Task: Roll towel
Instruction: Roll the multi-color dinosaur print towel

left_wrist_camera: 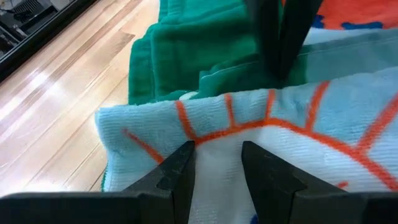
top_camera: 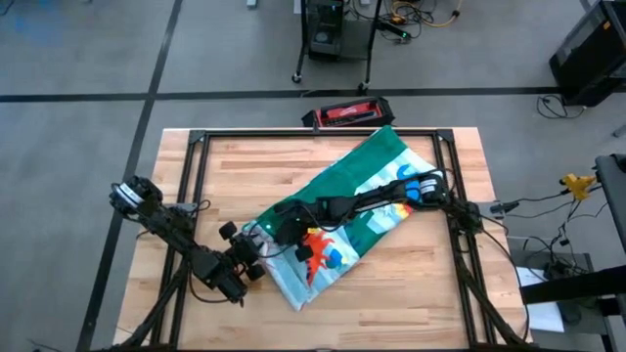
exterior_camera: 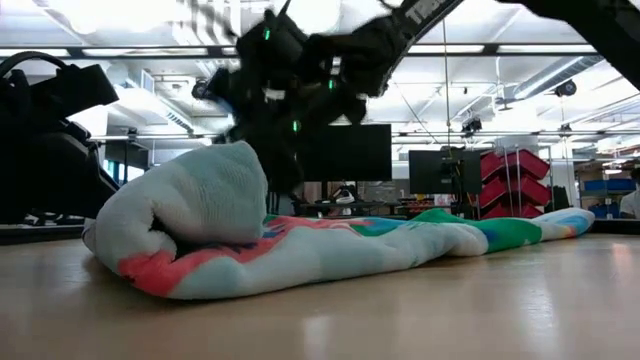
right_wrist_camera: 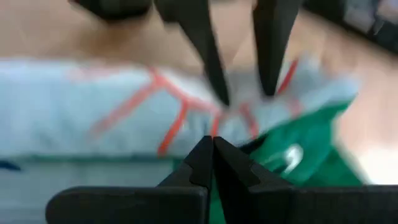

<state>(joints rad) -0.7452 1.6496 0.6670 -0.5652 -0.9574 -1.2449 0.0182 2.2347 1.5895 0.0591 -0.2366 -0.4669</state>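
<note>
The towel (top_camera: 367,191) lies slantwise on the wooden table, from the far right toward the near left. Its near-left end is rolled into a thick pale roll with red lines (exterior_camera: 190,205), which rests on the flat part; green cloth shows behind it (left_wrist_camera: 186,50). My left gripper (left_wrist_camera: 217,162) is closed on the roll, one finger on either side of a strip of its pale face. My right gripper (right_wrist_camera: 213,146) is shut, reaching over the towel from the right and pointing down at the crease behind the roll; it also shows in the left wrist view (left_wrist_camera: 280,68). My left gripper has its fingertips (left_wrist_camera: 185,155) against the roll's pale outer face (left_wrist_camera: 217,134), slanting down from the table's left side. A fold of the roll's pale cloth is held between them. My right gripper has its shut tips down in the crease where the roll meets the green cloth (left_wrist_camera: 249,65), slanting from above. Whether any cloth is between the tips, I cannot tell.
A red and black box (top_camera: 347,113) lies just past the table's far edge. Black frame rails (top_camera: 196,186) run along the table's sides. Bare wood (top_camera: 391,293) lies near and left of the towel.
</note>
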